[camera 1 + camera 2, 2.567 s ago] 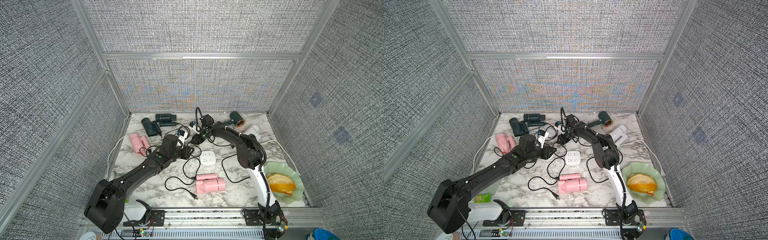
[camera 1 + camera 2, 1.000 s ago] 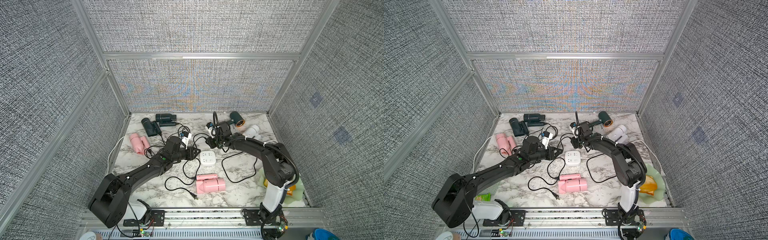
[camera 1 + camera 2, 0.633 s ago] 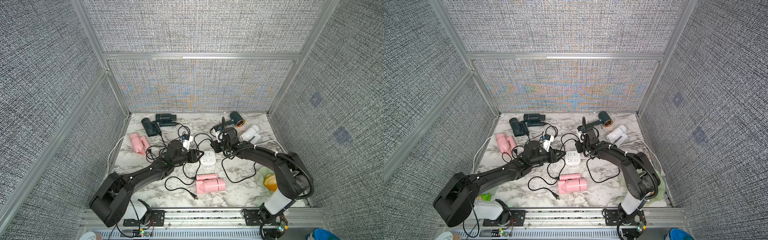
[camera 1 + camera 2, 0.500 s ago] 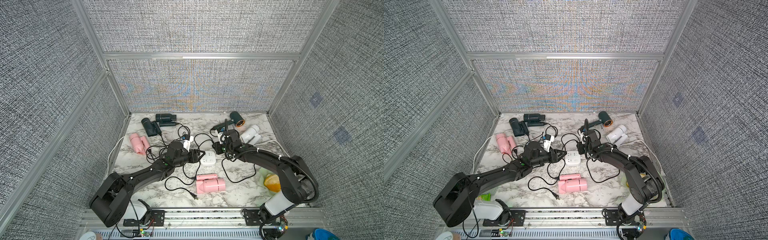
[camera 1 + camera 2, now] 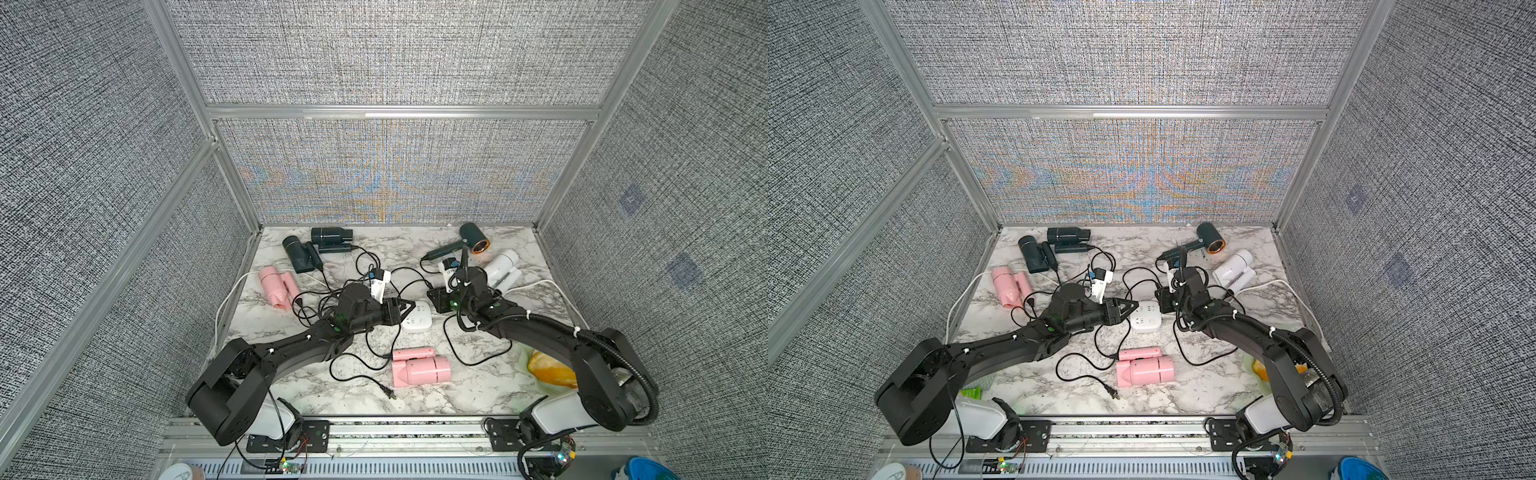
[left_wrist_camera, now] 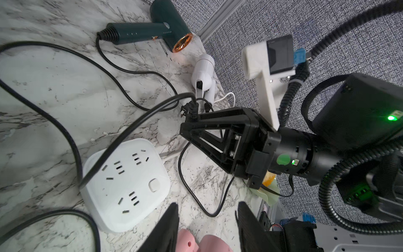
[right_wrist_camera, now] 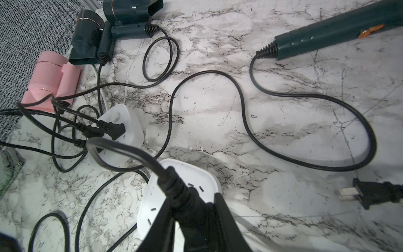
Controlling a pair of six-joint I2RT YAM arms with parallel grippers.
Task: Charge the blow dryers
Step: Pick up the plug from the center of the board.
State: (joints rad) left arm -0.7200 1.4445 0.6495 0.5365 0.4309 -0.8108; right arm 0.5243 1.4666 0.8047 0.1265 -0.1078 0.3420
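Observation:
My right gripper [image 7: 192,209] is shut on a black plug [image 7: 181,196], held just off the back right corner of a white socket block [image 5: 417,322], in no socket. My left gripper [image 6: 206,218] stands open and empty at the block's left edge [image 5: 1133,307]. Blow dryers lie around: two dark teal [image 5: 331,236] [image 5: 297,253] at the back left, a copper-ringed one [image 5: 473,243] and a white one [image 5: 500,268] at the back right, a pink one [image 5: 276,286] at the left, another pink one [image 5: 419,365] in front. A second socket block [image 7: 128,117] holds several plugs.
Black cords [image 5: 399,274] tangle across the marble table between the arms. One loose plug [image 5: 386,390] lies near the front, another [image 7: 370,194] near the right gripper. A green plate with orange food [image 5: 548,370] sits at the front right under the right arm. Metal-framed walls close in three sides.
My right gripper has carried the plug forward and up to the socket block. My left gripper has shifted right to the block's edge and its jaws have opened wider.

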